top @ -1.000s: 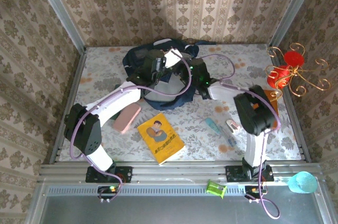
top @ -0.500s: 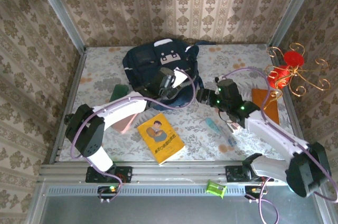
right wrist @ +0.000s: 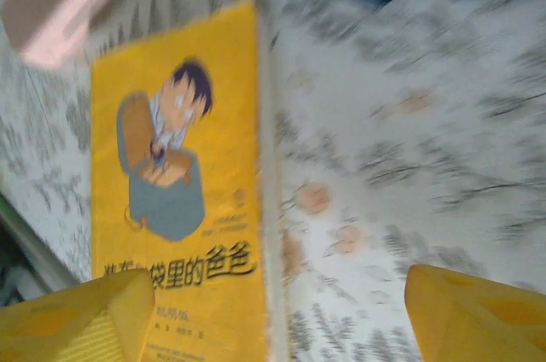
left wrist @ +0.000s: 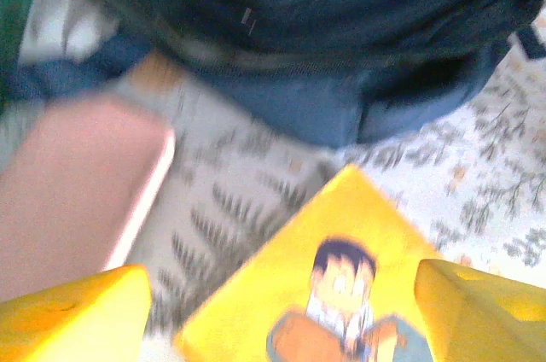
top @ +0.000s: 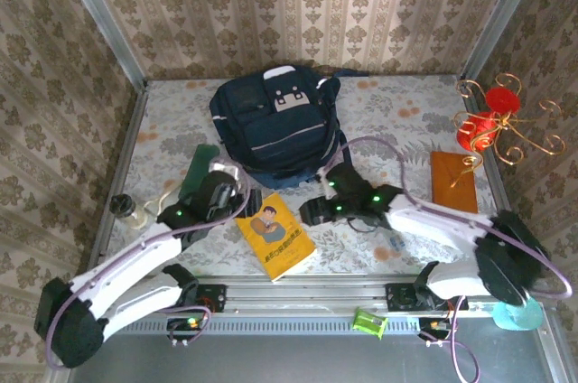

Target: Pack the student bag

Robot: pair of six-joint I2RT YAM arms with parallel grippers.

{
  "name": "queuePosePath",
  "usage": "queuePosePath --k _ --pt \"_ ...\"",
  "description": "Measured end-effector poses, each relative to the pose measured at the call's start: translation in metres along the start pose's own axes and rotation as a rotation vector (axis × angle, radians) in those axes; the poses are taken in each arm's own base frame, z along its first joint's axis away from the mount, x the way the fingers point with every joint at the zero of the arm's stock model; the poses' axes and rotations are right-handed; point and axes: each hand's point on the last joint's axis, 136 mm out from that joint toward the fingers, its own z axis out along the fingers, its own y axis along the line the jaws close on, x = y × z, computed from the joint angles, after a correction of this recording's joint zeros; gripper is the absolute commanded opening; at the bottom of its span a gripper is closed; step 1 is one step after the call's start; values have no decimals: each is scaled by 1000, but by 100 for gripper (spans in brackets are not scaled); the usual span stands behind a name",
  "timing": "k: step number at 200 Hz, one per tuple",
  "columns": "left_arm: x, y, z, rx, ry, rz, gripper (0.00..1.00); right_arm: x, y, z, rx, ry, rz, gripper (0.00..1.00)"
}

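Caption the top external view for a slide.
Two arms flank a yellow book lying just in front of the navy bag on the floral table.

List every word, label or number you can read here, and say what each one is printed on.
"…袋里的爸爸": the title on the yellow book cover, in the right wrist view. Its first characters are too smeared to read.
Small print beneath that title: too blurred to read.
white patch on the student bag: no legible lettering.
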Motion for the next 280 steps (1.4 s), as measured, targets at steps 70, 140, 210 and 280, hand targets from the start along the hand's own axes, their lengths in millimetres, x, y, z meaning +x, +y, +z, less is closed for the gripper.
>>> queuePosePath --k 70,140,210,280 --pt "111 20 9 21 280 -316 60 18 18 64 -17 180 -23 73" --pt "115 -1 27 98 325 -398 39 22 24 72 -57 197 -2 50" --pt "118 2 34 73 345 -404 37 23 18 73 -46 198 41 22" --pt "98 6 27 117 257 -406 67 11 33 60 -122 167 38 0"
